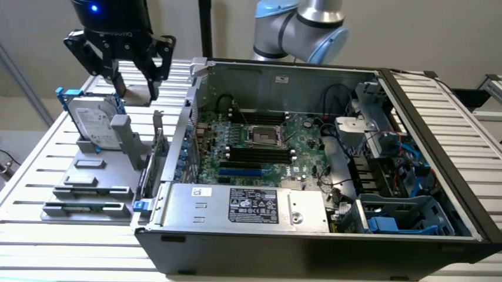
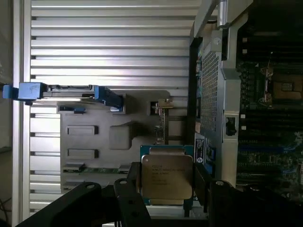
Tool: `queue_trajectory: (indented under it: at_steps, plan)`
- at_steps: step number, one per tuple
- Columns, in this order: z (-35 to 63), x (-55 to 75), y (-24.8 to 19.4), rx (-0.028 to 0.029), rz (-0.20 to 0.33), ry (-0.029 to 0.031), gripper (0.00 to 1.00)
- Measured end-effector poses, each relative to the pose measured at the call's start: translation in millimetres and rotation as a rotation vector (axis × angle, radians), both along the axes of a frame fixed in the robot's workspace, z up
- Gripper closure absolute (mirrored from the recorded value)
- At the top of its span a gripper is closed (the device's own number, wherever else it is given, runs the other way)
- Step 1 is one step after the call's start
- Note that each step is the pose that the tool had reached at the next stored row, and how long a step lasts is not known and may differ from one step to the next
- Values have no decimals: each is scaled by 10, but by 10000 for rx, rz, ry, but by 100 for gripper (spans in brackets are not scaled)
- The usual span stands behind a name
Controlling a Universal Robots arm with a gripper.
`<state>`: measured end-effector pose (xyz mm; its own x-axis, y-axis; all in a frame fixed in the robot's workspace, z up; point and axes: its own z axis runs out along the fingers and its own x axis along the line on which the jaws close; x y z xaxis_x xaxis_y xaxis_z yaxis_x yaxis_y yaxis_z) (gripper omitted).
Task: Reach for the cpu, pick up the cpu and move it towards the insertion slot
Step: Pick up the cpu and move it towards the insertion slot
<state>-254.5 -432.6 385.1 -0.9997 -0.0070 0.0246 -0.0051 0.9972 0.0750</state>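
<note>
My gripper (image 1: 139,93) hangs above the grey fixture (image 1: 86,176) at the exterior view's left, outside the open computer case. The cpu (image 1: 140,94), a small pale square chip, sits between its dark fingers (image 1: 161,70), lifted off the fixture. In the wrist view the cpu (image 2: 166,176) shows its silvery printed top, with a finger (image 2: 134,182) pressed against each of two opposite edges of it. The insertion slot (image 1: 263,136), a shiny square frame with a dark centre, lies on the motherboard inside the case. In the wrist view the insertion slot (image 2: 283,88) is well away from the chip, beyond the case wall.
A silver hard drive (image 1: 93,120) with blue brackets stands upright in the fixture below the gripper. The case's side wall (image 1: 188,111) rises between the fixture and the motherboard. Black memory slots (image 1: 259,155), cables and a power supply (image 1: 243,205) fill the case.
</note>
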Motion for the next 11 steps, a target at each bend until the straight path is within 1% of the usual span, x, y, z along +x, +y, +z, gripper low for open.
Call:
queue_trajectory:
  at_steps: [3, 11]
  plan:
    - [5, 135, 0, 34, 0, 2, 45]
    - [6, 499, 0, 90, 1, 6, 45]
